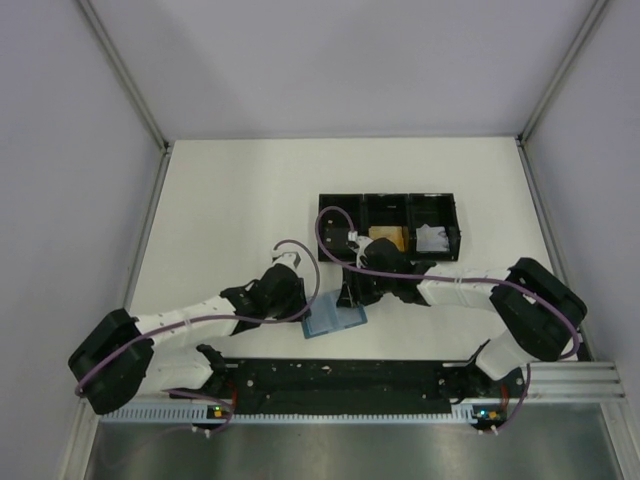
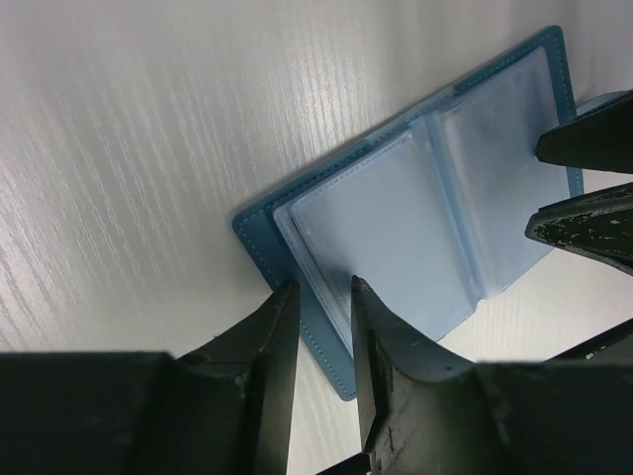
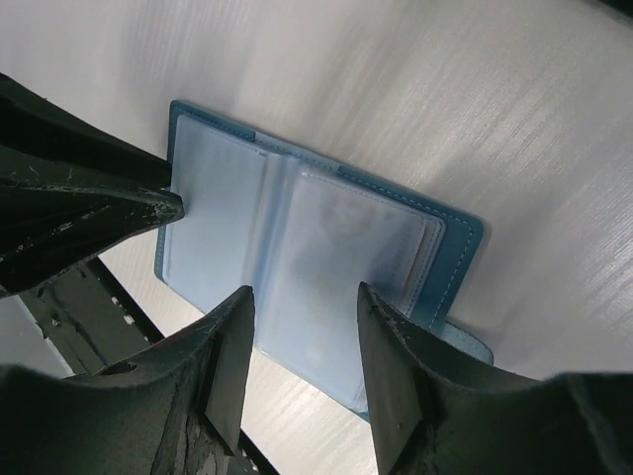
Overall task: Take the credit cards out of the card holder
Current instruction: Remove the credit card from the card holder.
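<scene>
The teal-blue card holder [image 1: 335, 320] [image 2: 396, 218] [image 3: 326, 247] lies spread flat on the white table, its pale blue sleeves facing up. I cannot tell whether the sleeves hold cards. My left gripper [image 1: 312, 305] [image 2: 321, 287] stands over the holder's left edge, jaws narrowed but apart, with the teal border showing in the gap. My right gripper [image 1: 352, 300] [image 3: 302, 292] hovers over the right leaf, open, nothing between its fingers. An orange-gold credit card [image 1: 388, 238] lies in the middle compartment of the black tray [image 1: 388, 197].
The black three-compartment tray stands just behind the right arm, with a white paper wad [image 1: 432, 238] in its right compartment. A black rail [image 1: 340, 375] runs along the table's near edge, close to the holder. White walls enclose the table.
</scene>
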Available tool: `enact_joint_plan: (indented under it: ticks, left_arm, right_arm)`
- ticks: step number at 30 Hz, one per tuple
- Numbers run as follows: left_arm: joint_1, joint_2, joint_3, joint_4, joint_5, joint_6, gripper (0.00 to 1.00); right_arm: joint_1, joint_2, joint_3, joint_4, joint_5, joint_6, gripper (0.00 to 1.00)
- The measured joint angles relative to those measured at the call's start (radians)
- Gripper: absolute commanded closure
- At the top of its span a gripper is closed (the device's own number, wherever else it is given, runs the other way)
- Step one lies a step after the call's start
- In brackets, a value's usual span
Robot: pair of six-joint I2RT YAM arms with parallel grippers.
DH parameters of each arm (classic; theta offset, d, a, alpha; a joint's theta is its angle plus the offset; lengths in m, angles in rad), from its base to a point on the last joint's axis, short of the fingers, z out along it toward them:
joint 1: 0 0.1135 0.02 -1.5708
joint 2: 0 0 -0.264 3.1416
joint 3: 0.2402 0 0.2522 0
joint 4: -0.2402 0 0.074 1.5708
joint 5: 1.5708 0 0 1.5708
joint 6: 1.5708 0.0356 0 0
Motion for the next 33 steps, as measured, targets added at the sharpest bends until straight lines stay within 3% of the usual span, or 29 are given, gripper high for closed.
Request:
enact_joint_plan:
  ticks: [3, 12, 19, 27, 33]
  left_arm:
    - [0.000, 0.008, 0.000, 0.003, 0.001, -0.004, 0.77]
    - [0.000, 0.016, -0.001, 0.015, 0.005, -0.017, 0.85]
    - [0.000, 0.023, 0.000, 0.029, 0.010, -0.018, 0.86]
    - [0.000, 0.023, -0.001, 0.032, 0.016, -0.018, 0.87]
    - [-0.001, 0.023, -0.001, 0.032, 0.024, -0.018, 0.88]
  right_arm:
    - [0.000, 0.000, 0.001, -0.001, 0.008, -0.003, 0.55]
    - [0.007, -0.050, 0.009, -0.098, 0.098, -0.038, 0.54]
    - [0.008, -0.055, 0.016, -0.134, 0.129, -0.049, 0.55]
    - [0.008, -0.054, 0.016, -0.120, 0.087, -0.047, 0.65]
    - [0.008, -0.045, 0.016, -0.109, 0.071, -0.044, 0.63]
